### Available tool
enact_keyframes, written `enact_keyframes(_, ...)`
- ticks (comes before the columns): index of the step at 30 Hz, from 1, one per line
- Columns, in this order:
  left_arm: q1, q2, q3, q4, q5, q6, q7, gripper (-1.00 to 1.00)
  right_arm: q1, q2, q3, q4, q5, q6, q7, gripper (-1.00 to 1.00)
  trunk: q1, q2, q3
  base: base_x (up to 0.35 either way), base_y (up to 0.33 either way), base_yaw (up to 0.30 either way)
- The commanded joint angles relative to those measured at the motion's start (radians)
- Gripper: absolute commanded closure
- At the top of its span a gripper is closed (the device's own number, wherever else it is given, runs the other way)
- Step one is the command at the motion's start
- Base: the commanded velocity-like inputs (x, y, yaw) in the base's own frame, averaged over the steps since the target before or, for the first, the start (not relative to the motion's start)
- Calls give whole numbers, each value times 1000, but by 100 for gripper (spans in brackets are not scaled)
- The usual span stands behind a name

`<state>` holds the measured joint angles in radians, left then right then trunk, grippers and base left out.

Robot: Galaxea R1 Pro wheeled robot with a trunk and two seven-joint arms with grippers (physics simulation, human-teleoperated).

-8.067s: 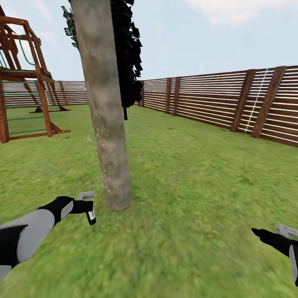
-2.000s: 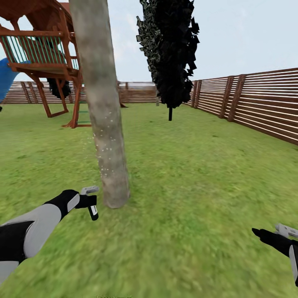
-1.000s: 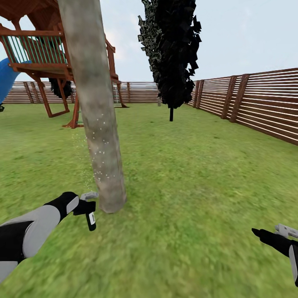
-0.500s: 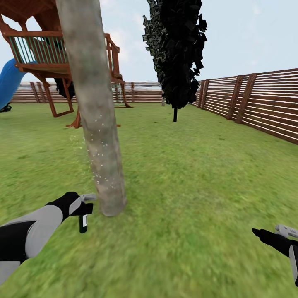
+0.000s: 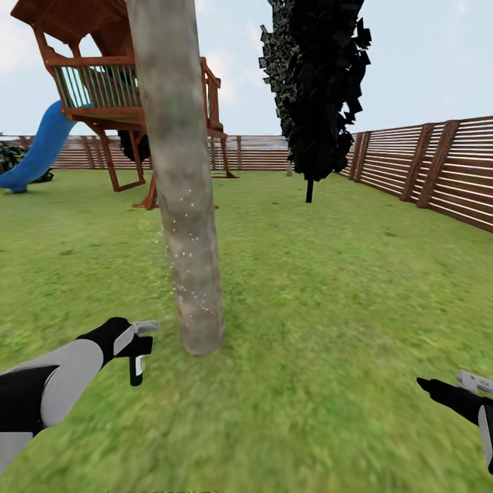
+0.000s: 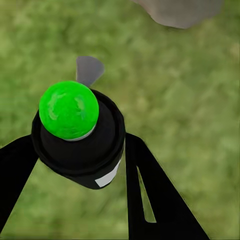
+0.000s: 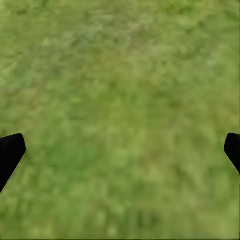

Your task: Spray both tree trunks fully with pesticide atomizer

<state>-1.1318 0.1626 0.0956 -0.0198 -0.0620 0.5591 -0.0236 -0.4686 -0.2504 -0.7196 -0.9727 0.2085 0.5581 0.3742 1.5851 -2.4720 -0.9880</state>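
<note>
The left gripper (image 5: 140,337) is closed around the pesticide atomizer (image 5: 137,368), a small black sprayer whose long axis hangs nearly vertical below the fingers. In the left wrist view the atomizer (image 6: 79,137) sits clamped between the two dark fingers (image 6: 150,195), its cap showing as a bright green dome and a pale strip on its side.

The relation that matters is that the tree trunk (image 5: 183,185) stands just ahead of this gripper and a little toward the robot's right, near but not touching it. The trunk's base (image 6: 180,11) shows beyond the atomizer in the wrist view. The trunk's long axis is upright, leaning slightly. White pesticide specks (image 5: 188,260) dot the trunk's middle and lower bark on the side facing the gripper; the bark higher up looks bare, so coverage is probably incomplete. To spray, the nozzle would likely need turning toward the bark rather than at the grass (image 5: 329,287).

The right gripper (image 5: 472,381) hangs well off from the trunk, over bare lawn; its fingertips (image 7: 11,152) stand wide apart with nothing between them. The left arm is plainly the nearer one.

Counted: one atomizer, two grippers, one thick trunk, one dark conifer (image 5: 316,82), one play tower (image 5: 103,82) with one blue slide (image 5: 38,154), and a slatted fence (image 5: 438,168).
</note>
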Motion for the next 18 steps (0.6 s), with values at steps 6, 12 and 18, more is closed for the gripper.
enact_keyframes(6, 0, -1, 7, -2, -6, 6, -3, 100, -1, 0, -3, 0, 11, 3, 9, -100, 0, 0, -1, 0, -247, 92)
enact_keyframes(12, 0, -1, 7, -2, -4, 6, -3, 100, -1, 0, -3, 0, 11, 3, 9, -100, 0, 0, -1, 0, -306, 149)
enact_keyframes(18, 0, -1, 8, -2, -3, 5, -3, 100, -1, 0, -3, 0, 11, 3, 9, -100, 0, 0, -1, 0, -318, 248)
